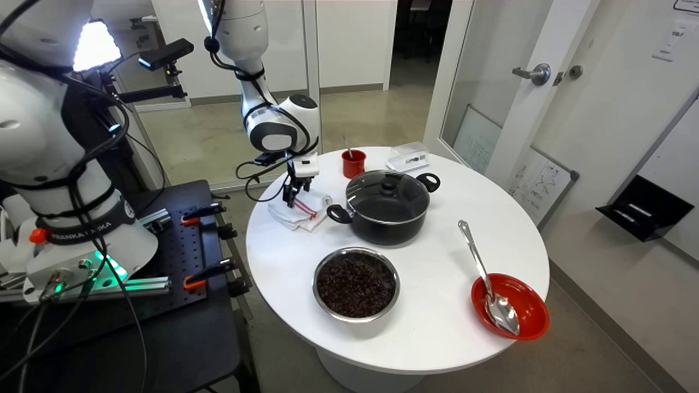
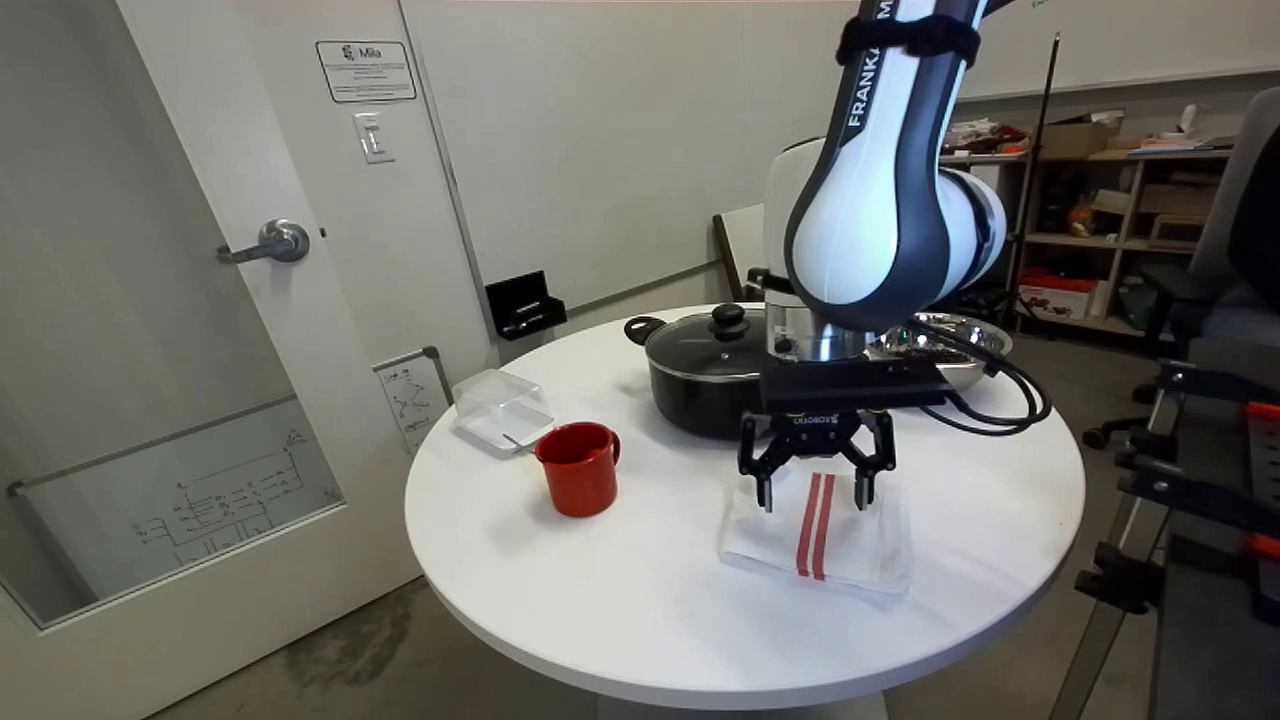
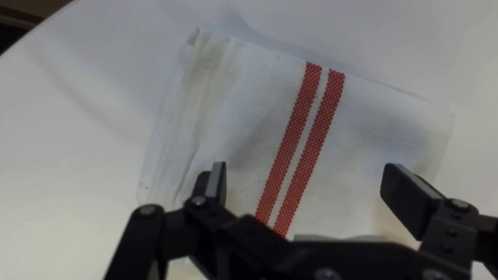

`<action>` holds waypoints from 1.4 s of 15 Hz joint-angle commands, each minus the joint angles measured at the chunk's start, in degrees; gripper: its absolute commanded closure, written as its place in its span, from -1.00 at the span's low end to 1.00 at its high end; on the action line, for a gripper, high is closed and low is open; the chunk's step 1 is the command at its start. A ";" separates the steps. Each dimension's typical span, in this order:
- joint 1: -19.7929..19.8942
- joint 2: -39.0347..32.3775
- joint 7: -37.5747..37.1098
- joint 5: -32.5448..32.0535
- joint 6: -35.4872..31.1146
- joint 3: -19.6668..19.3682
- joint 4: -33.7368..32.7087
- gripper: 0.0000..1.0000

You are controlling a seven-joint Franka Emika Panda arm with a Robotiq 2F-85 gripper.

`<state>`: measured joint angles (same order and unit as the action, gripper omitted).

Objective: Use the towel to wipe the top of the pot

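Clearly the black pot (image 1: 387, 210) stood closest to the white towel (image 2: 770, 545), which lay folded near the edge of the round table (image 2: 640, 600), one pot handle just beside it. The red cup (image 2: 582, 490) and a clear plastic box (image 2: 503, 410) stood near the edge too; the steel bowl (image 1: 356, 319) with dark contents was just beside the pot, and the red bowl (image 1: 532, 300) with a spoon (image 1: 486, 278) right at the edge. Over the towel hung the gripper (image 2: 814, 497), fingers spread wide either side of the red stripes; whether the tips touched cloth I could not tell. In an exterior view the arm (image 2: 860, 240) hid parts of pot and steel bowl; in the wrist view the gripper's body covered one end of the towel. "FRANK" ran up the arm into a strap (image 2: 908, 38); a wall sign (image 2: 367, 71) read "Mila", its smaller lines too fine; marks on a whiteboard (image 1: 540, 185) were unreadable.
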<state>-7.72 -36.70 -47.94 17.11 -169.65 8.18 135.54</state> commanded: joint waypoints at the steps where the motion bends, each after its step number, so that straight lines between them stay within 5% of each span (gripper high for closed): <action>1: 0.40 -2.11 3.37 1.73 0.02 0.47 -2.89 -1.00; 21: -2.71 -6.68 3.68 0.98 1.25 -3.62 -6.53 -1.00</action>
<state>-8.95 -41.96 -45.58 17.20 -169.59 5.95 130.78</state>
